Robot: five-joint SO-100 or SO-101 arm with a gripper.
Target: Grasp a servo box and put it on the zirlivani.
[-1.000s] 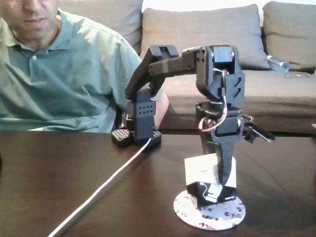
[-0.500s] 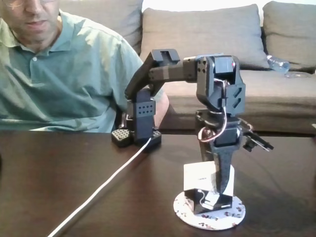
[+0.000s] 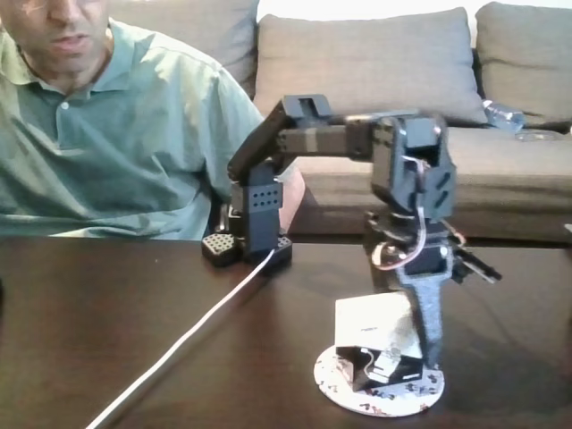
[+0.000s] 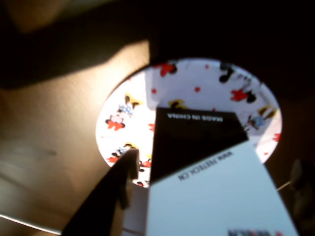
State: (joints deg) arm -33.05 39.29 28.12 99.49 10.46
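Where the fixed view looks across the dark worktop (image 3: pixel 107 322), the box (image 3: pixel 375 340) rests on the disc (image 3: pixel 380 382), the tool (image 3: pixel 407 344) straddling it, spread. From the wrist, one finger (image 4: pixel 110 196) stands left of the box (image 4: pixel 211 177), apart; disc (image 4: pixel 197 83) beneath.

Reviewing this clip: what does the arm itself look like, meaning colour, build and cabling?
The arm is black plastic with blocky links and a perforated base block. A reddish wire loops at the wrist; a white cable trails from the base. The gripper has a long, tapering black finger.
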